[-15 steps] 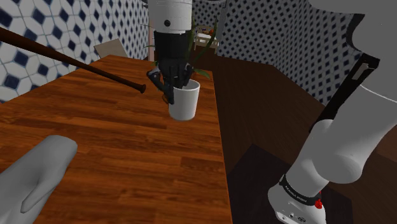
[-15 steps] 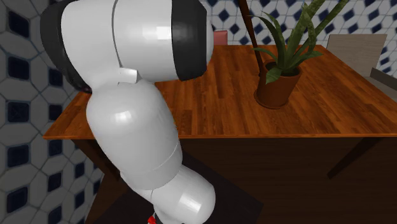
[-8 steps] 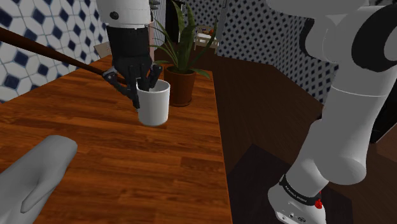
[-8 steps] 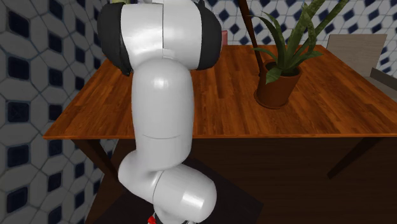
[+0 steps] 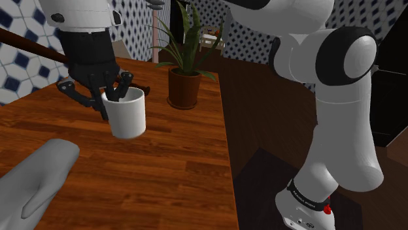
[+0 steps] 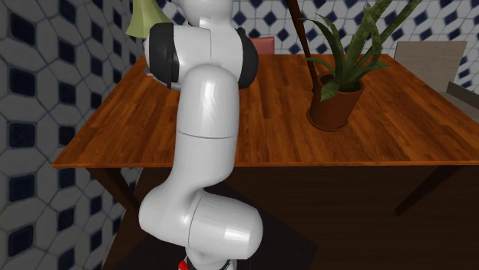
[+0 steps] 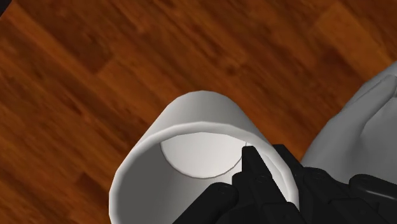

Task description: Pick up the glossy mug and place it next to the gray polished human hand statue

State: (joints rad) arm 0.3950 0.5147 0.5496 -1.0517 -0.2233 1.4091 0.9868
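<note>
I count one white mug (image 5: 127, 114), one grey hand statue (image 5: 36, 180), one potted plant (image 5: 183, 82) and one long dark stick (image 5: 33, 44), all on or over one wooden table (image 5: 170, 183). In the shoulder view the mug hangs tilted from the gripper (image 5: 112, 98), and it seems to be a little above the table top. The statue lies at that view's lower left, near the mug but apart from it. The plant stands beyond the mug, toward the view's right and near the table edge. The stick runs in from the upper left and passes behind the gripper. In the second exterior view the white arm (image 6: 203, 115) covers the left part of the table, and one chair (image 6: 430, 57) stands behind the far corner. In the wrist view the jaws are nearly together and pinch the mug's wall at the rim, one finger inside the mug and one outside, on the side toward the statue.
</note>
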